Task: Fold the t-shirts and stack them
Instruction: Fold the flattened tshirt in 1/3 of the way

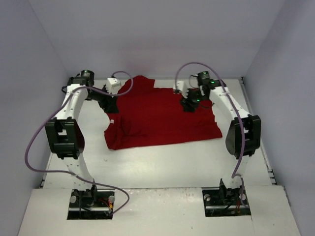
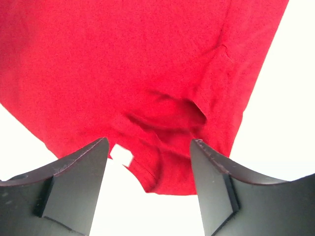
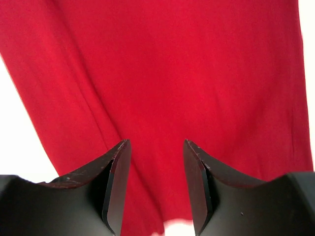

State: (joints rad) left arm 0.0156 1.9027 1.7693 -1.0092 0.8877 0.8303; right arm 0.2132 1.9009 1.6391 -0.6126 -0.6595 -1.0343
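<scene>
White arms [image 1: 69,105], black joints [image 1: 64,137], lilac cables [image 1: 30,147], dark wedge-shaped pincer fingers [image 2: 74,191].

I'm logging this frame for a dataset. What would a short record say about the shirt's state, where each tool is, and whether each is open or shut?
garment: one dark red t-shirt, spread on the table, some wrinkles
neck tag: white, at the shirt edge nearest the left arm
left tool: open, over that edge, tag between its fingers in the wrist view
right tool: open, over the shirt's far right part
held: nothing gripped
stack: no second shirt visible
</scene>
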